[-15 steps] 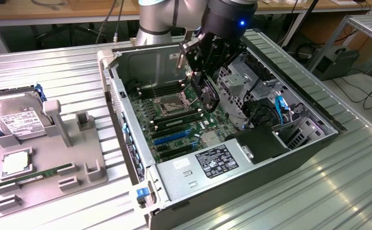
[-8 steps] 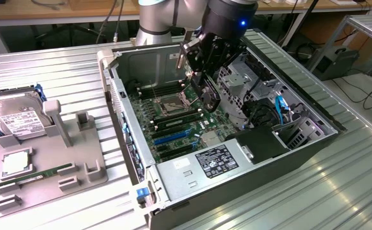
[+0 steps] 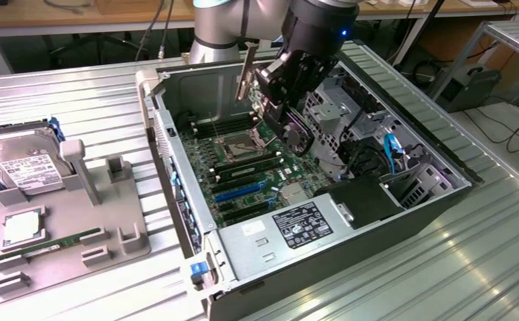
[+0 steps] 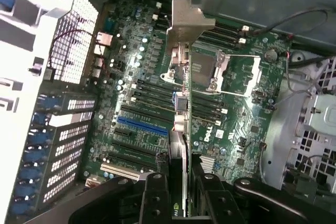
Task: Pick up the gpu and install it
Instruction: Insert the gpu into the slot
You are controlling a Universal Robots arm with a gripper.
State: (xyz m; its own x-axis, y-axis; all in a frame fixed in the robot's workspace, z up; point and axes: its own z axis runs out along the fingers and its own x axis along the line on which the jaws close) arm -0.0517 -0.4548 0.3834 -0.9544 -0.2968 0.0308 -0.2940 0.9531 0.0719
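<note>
Black gripper [image 4: 179,184] is gripping the gpu [image 4: 184,61] edgewise, jaws drawn narrow against the thin card, holding it above the motherboard [image 4: 142,93].

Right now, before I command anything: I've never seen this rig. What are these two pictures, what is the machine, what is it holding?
The machine is one robot arm; its grasping end is the tool. One picture comes from a camera off the arm, looking at the table. The other comes from a camera on the wrist, looking past the tool into the open computer case. That computer case lies on the table, motherboard exposed. The tool is shut on the gpu, held above the motherboard, not yet seated. At the exterior view's left, a grey holder carries a hard drive and a RAM stick.
</note>
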